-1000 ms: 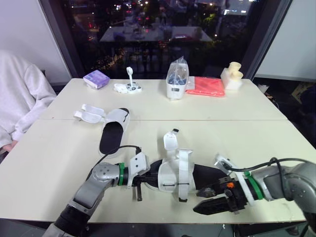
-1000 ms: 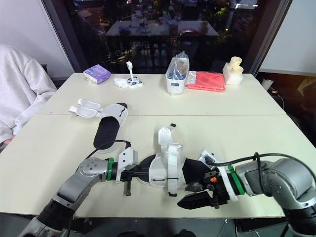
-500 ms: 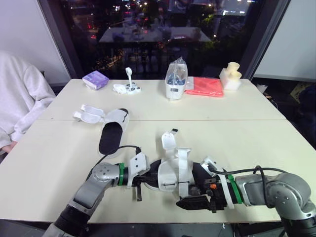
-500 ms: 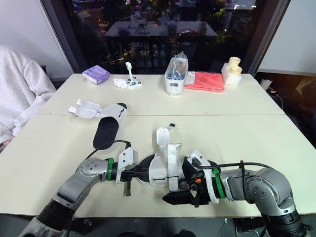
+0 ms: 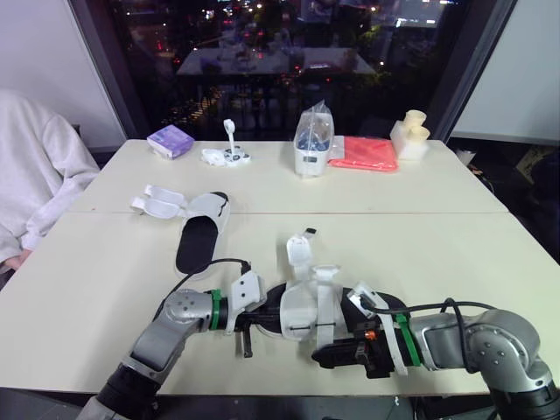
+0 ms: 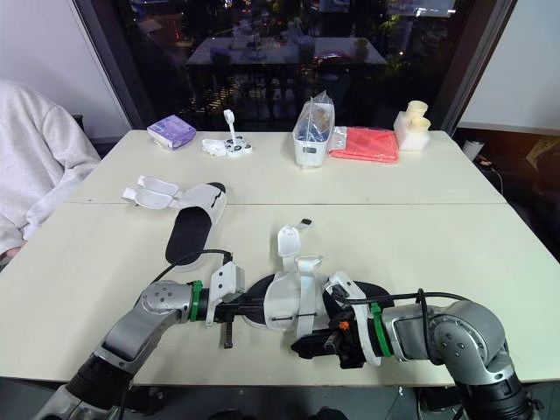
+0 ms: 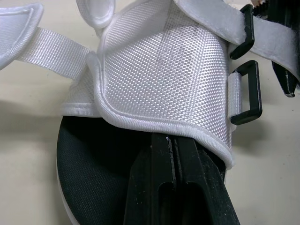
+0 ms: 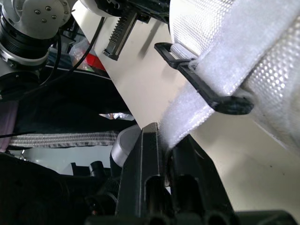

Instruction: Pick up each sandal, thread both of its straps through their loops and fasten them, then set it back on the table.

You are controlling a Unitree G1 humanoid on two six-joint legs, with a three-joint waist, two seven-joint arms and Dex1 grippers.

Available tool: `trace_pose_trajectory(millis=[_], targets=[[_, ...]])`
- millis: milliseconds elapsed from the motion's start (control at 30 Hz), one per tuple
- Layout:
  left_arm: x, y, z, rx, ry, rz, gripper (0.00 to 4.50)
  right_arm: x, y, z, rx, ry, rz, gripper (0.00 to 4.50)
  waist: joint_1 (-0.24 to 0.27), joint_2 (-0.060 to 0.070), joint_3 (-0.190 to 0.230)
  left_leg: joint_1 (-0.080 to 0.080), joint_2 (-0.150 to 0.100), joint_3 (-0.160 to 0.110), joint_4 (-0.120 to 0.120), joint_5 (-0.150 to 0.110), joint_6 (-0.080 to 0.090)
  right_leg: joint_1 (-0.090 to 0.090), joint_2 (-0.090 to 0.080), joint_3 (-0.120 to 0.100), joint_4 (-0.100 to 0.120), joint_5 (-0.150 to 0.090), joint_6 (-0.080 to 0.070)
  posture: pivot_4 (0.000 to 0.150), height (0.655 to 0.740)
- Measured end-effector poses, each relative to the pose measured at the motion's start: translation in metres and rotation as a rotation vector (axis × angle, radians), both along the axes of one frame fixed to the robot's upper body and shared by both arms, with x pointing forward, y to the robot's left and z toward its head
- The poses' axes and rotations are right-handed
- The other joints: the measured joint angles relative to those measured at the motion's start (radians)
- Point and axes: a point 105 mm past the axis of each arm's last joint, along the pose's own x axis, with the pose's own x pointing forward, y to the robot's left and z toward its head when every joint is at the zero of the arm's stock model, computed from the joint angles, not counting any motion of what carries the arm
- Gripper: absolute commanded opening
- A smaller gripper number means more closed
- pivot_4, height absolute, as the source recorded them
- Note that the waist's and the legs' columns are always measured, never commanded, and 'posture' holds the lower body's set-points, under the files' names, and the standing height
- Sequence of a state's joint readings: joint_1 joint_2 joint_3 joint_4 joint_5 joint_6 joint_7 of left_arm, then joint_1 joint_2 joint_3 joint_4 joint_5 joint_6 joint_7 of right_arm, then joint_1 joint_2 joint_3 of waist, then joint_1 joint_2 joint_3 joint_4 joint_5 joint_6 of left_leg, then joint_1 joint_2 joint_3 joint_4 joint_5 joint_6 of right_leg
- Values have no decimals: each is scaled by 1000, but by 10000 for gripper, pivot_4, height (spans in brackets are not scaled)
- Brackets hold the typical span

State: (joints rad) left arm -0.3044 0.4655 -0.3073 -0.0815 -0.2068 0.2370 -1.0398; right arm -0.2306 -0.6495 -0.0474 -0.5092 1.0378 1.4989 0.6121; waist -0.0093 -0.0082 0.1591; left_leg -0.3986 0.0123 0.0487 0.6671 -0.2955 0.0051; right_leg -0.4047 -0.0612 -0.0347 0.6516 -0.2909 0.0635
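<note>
Right now my left fingers are clenched at the edge of the white upper of the sandal at the desk's near side, while my right fingers pinch its white strap (just past the black loop).

Even indoor light on the pale table, faint soft shadows, dark window speckled with lights

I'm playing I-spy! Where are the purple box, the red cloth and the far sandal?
purple box (image 5: 171, 140), left eye view, its top face.
red cloth (image 5: 363, 153), left eye view, its middle.
far sandal (image 5: 197, 245), left eye view, its black footbed.
</note>
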Motion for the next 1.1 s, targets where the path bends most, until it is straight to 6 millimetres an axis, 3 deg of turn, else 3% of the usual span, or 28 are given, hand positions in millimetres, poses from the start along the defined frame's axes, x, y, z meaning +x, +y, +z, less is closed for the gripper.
trace_pose_trajectory(millis=[300,433,733,867,1100], targets=[[-1,-1,-1,-2,2,-2,0,-39,-12,-6,-38,116,129,328,1,0,0,1,0,0,0,0,1,1,0,0,0,0,0,1500,7400],[-1,-1,-1,1,5,-1,0,-58,-16,-17,-43,206,140,328,2,-1,0,1,0,0,0,0,1,1,0,0,0,0,0,1500,7400],[-8,1,-2,20,21,-11,0,-73,-18,-18,-25,245,155,328,1,0,0,2,0,0,0,0,1,3,0,0,0,0,0,1500,7400],[-8,1,-3,29,20,-18,0,-70,-23,2,-21,201,179,328,2,-1,0,5,0,0,0,-1,1,6,0,0,-1,0,0,1500,7400],[-8,-5,-5,52,-7,-72,0,-54,-29,64,-34,15,262,328,13,-1,0,7,0,0,0,-1,2,8,0,0,-3,0,0,1500,7400]])
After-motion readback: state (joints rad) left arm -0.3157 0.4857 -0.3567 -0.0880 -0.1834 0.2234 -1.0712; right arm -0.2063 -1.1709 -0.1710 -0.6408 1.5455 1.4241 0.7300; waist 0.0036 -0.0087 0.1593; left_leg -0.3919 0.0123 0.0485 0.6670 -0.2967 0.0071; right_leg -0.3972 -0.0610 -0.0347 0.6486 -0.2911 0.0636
